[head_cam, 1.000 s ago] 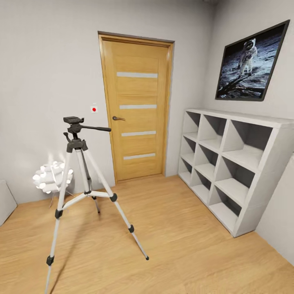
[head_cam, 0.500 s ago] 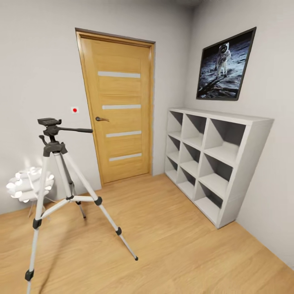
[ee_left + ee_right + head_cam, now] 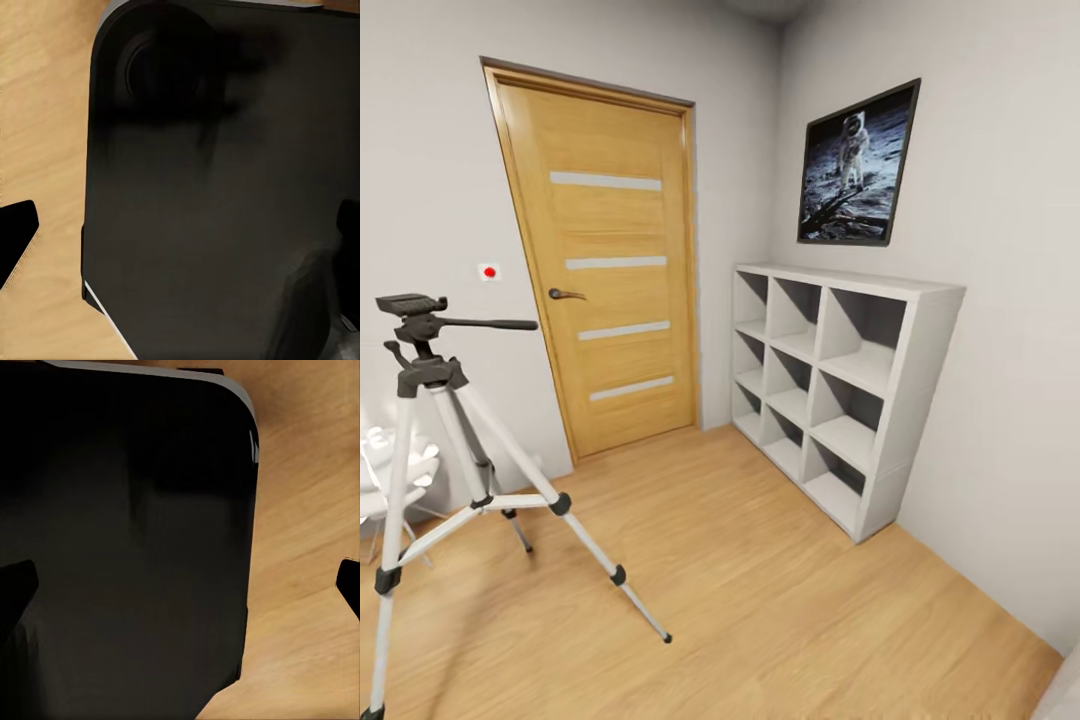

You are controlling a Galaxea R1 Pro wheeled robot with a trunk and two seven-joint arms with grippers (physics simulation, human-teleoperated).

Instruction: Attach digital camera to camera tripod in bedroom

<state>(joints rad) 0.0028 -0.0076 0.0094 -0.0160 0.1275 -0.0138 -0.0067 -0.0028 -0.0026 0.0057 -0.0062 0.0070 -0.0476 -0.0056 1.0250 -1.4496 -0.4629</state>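
The camera tripod (image 3: 425, 375) stands on the wood floor at the left of the head view, its silver legs spread and its black head (image 3: 410, 303) bare, with the pan handle (image 3: 490, 324) pointing right. The digital camera is out of view. In the left wrist view my left gripper (image 3: 180, 232) is open, its fingertips wide apart over my black base (image 3: 210, 150). In the right wrist view my right gripper (image 3: 180, 585) is open too, with nothing between its fingers, above the same dark base (image 3: 127, 547) and the floor.
An oak door (image 3: 610, 290) with pale stripes is shut behind the tripod. White cube shelves (image 3: 830, 380) line the right wall under a framed astronaut picture (image 3: 857, 165). A white piece of furniture (image 3: 385, 470) sits at the far left. Light wood floor (image 3: 760, 600) stretches between them.
The head view has swung to the right, so the tripod, door and shelves have slid left in the picture. Nothing in the room has moved.
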